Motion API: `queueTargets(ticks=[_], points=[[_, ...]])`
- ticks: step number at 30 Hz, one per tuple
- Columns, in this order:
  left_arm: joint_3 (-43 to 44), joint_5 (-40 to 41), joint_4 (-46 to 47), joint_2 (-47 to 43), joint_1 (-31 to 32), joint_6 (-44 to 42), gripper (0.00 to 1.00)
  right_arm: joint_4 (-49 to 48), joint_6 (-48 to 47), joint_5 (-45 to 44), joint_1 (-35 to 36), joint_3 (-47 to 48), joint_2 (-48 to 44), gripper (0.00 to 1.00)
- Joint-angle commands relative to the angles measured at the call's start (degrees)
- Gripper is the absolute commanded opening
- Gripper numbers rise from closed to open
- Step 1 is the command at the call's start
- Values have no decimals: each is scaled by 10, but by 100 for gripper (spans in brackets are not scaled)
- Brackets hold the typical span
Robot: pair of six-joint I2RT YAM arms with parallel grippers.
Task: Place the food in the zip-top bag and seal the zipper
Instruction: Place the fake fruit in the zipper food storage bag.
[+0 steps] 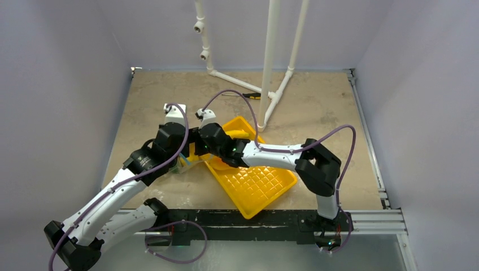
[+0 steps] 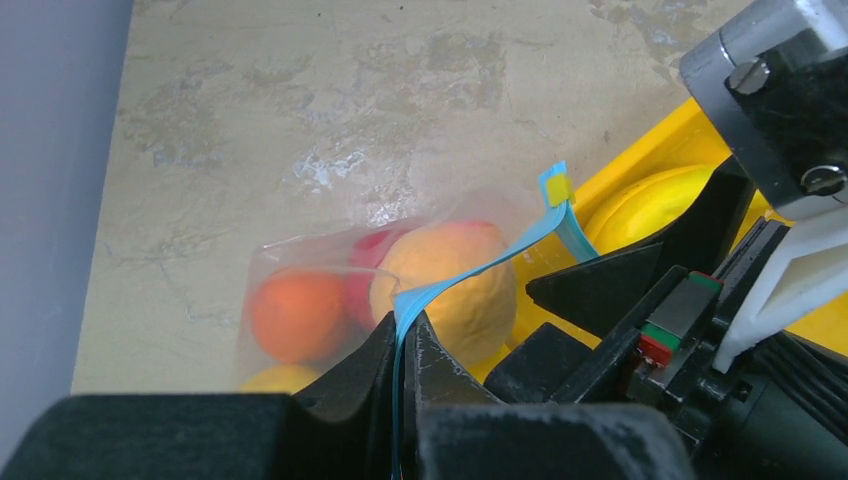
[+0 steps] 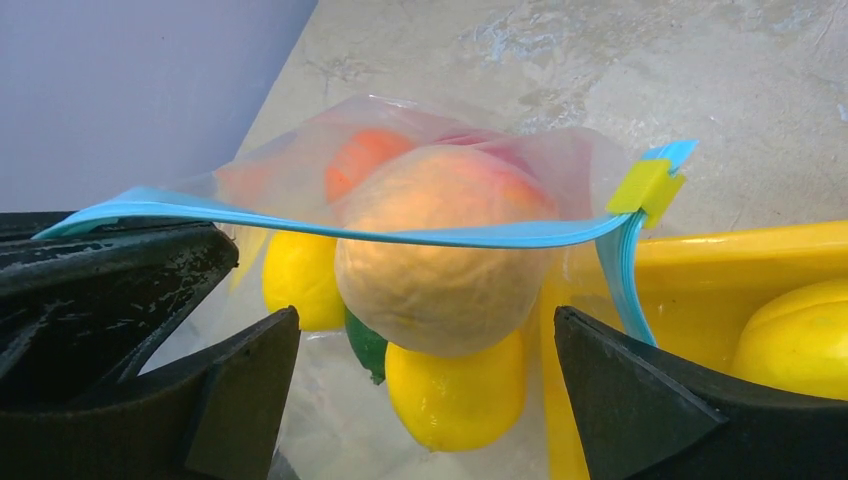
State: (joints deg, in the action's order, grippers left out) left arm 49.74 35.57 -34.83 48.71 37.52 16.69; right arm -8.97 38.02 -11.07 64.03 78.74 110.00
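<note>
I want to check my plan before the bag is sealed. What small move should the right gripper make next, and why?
Probably it should close on the bag's blue zipper. The right gripper stands open and empty, the left gripper pinches the zipper, holding the zip-top bag up, and fruits are already inside.

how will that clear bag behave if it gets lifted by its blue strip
Probably floppy: the zip-top bag film drapes around the fruits. Likely heavy and saggy, with several fruits packed below the zipper. The thin strip may slip from the left hand pinching it.
</note>
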Motion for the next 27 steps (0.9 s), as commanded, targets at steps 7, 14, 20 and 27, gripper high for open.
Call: queueTargets(ticks=[7,14,20,27], points=[[-2,-23,27,-4,4,2,0,-57,9,-44,9,-50,-78,98],[-2,-24,27,-2,4,2,0,-28,45,-74,9,-71,-103,85],[-2,-24,28,-1,4,2,0,7,57,-115,9,-81,-119,78],[-2,-24,28,2,4,1,0,34,60,-131,9,-118,-167,77]])
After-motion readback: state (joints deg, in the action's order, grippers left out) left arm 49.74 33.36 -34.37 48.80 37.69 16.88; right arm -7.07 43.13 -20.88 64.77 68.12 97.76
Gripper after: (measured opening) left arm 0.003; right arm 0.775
